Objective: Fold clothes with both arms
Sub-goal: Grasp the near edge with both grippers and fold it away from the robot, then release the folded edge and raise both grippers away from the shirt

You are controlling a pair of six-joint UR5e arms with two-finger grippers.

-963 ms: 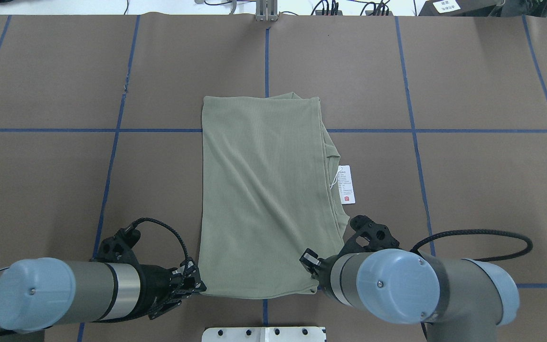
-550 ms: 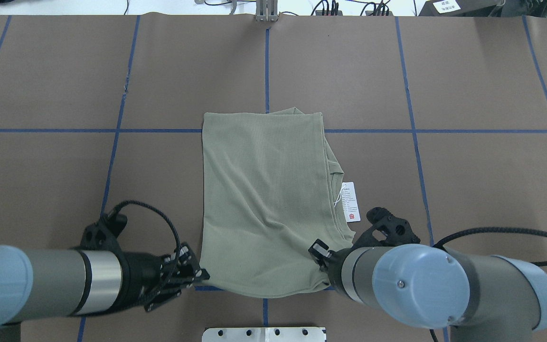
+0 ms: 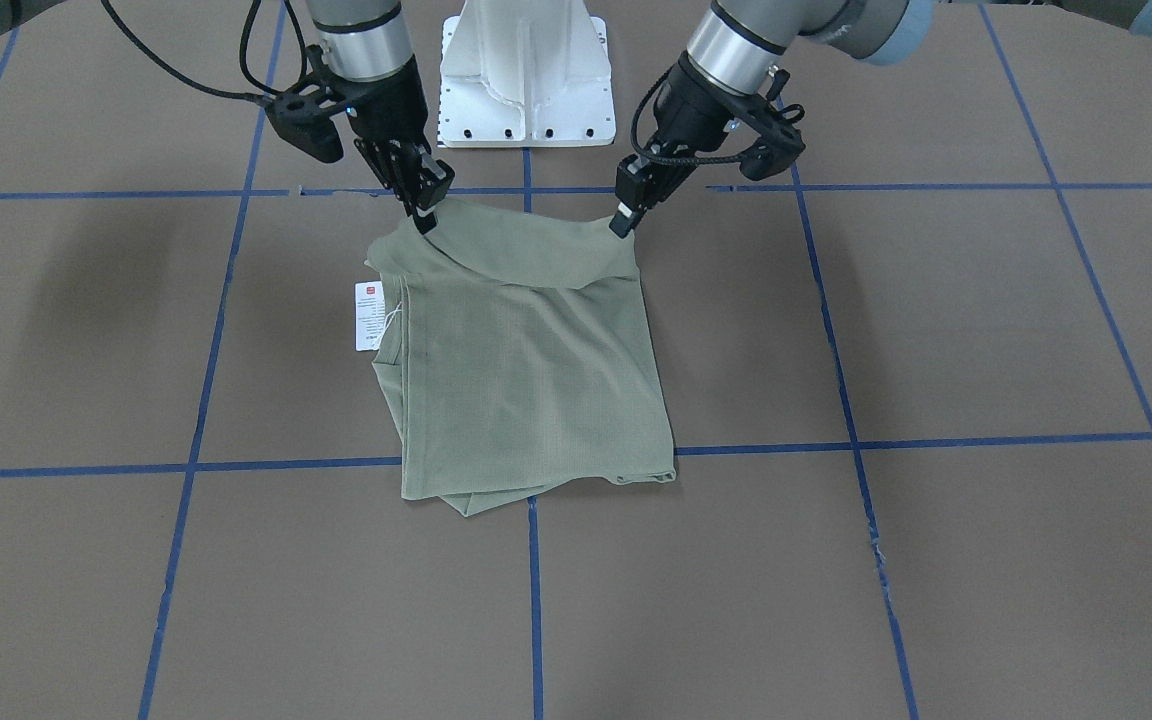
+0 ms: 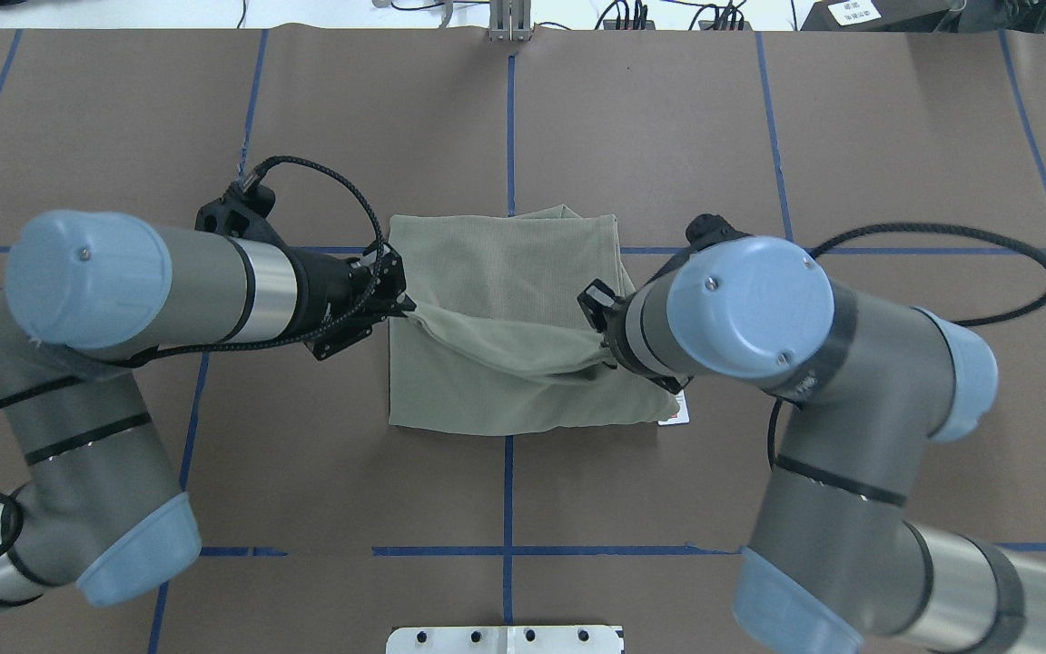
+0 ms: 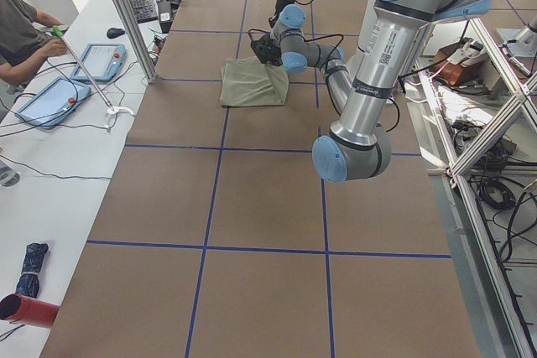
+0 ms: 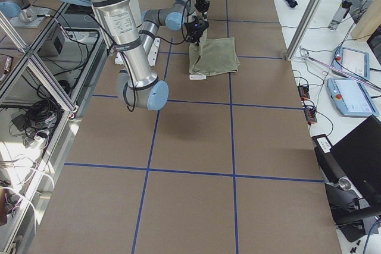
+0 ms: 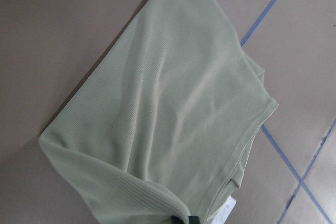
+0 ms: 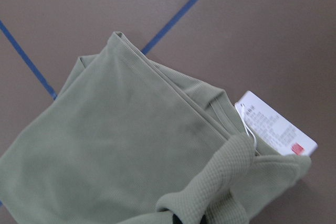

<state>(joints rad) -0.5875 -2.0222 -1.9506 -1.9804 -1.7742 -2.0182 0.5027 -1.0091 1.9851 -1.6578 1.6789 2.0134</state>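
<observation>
The left gripper is clamped on one corner of the olive-green shirt. The right gripper is clamped on the opposite corner of the same edge. In the front-facing view both pairs of fingers are pinched together on the cloth, the left gripper and the right gripper pointing down and inward toward each other.

The held edge of the shirt spans the gap between the two grippers, off the table, and sags in a shallow curve midway between them. The rest of the garment lies flat below the grippers as a folded rectangle. Seen from overhead, part of it reaches past the fingertips, away from the robot. Another part runs back under them toward the white base, ending in a rounded fold line.

From the left wrist camera the shirt spreads out ahead of and below the gripper, with a dark fingertip just showing at the bottom edge where the cloth gathers. From the right wrist camera the shirt likewise lies ahead and below, with a thick ribbed bunch rising to the fingers at the bottom of the frame.

The white hang tag rests on the table below the right gripper and outward of it, beside the shirt's side edge. Its string runs into the layered edge of the shirt, and the tag shows a small red mark at one end.
</observation>
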